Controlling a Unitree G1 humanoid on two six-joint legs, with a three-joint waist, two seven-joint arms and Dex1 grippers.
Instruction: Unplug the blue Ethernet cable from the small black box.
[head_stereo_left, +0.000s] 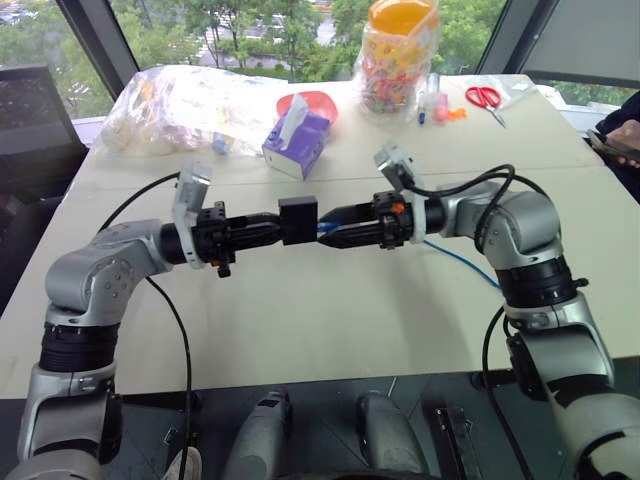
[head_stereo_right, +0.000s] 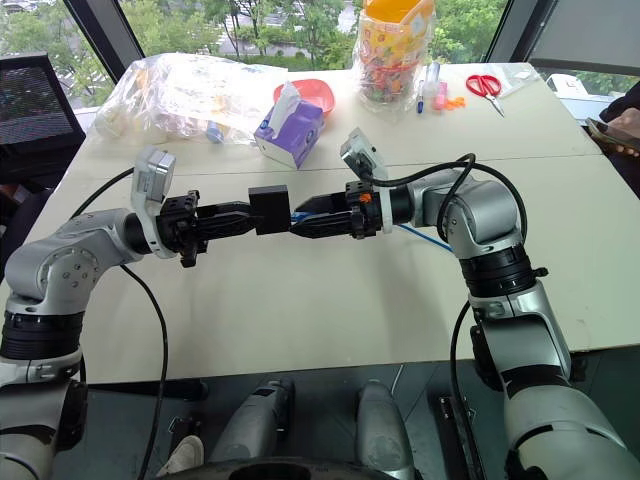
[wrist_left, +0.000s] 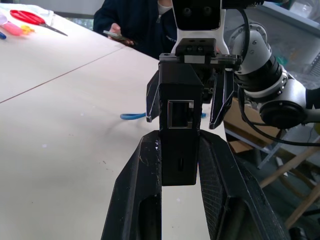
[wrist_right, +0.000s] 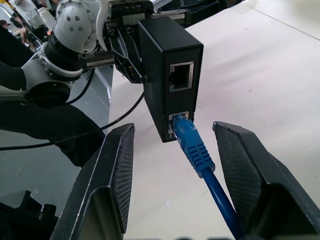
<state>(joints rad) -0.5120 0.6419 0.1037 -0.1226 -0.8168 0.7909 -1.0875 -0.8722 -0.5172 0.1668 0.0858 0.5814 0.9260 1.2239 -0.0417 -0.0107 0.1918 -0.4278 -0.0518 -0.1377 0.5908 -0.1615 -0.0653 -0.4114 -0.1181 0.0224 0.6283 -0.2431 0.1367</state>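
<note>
My left gripper (head_stereo_left: 278, 228) is shut on the small black box (head_stereo_left: 298, 220) and holds it level above the table, its fingers (wrist_left: 140, 190) clamped on the box's two sides. The blue Ethernet cable (wrist_right: 196, 150) is plugged into the lower port of the box (wrist_right: 170, 75); the port above it is empty. From the right, my right gripper (wrist_right: 174, 127) reaches in open, a finger on each side of the blue plug with a gap on both sides. Behind that gripper the cable (head_stereo_left: 462, 257) trails down onto the table.
At the back of the white table (head_stereo_left: 300, 330) are a purple tissue box (head_stereo_left: 297, 140), a red bowl (head_stereo_left: 318, 102), a clear bag (head_stereo_left: 185, 105), a jar of coloured items (head_stereo_left: 398, 60) and red scissors (head_stereo_left: 485, 98). A person's hand (head_stereo_left: 622, 140) is at the right edge.
</note>
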